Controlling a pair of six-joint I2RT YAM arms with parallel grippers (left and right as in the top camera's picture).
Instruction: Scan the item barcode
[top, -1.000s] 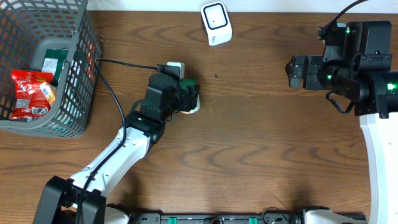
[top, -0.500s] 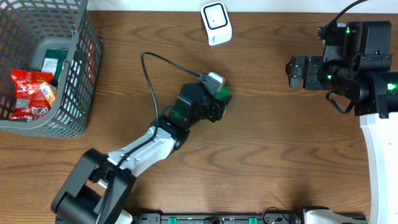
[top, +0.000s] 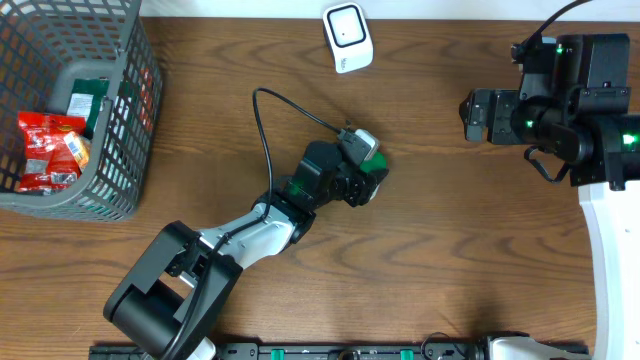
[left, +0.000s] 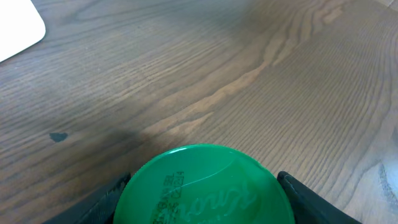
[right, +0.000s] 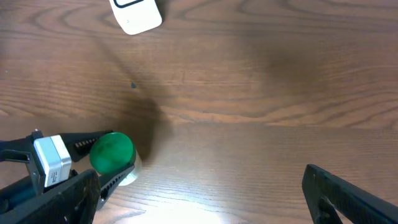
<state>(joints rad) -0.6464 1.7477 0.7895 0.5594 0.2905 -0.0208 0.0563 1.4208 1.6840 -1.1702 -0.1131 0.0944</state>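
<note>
- My left jaws are part-way open and clamped on either side of the green-lidded tub (top: 372, 172), which is at the middle of the overhead frame over the bench (top: 470, 260).
- The lid (left: 202, 186) fills the lower centre of the left wrist frame.
- The white scanner (top: 347, 36) sits at top centre, well apart from the tub.
- My right jaws are spread wide and empty at the upper right.

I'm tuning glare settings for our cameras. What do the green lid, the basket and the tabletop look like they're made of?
The green lid looks like smooth, semi-glossy plastic: faint lettering and soft highlights. The basket is probably matte grey moulded plastic, judging by its open lattice walls. The tabletop is wood or wood-look laminate: brown grain lines, low sheen.
</note>
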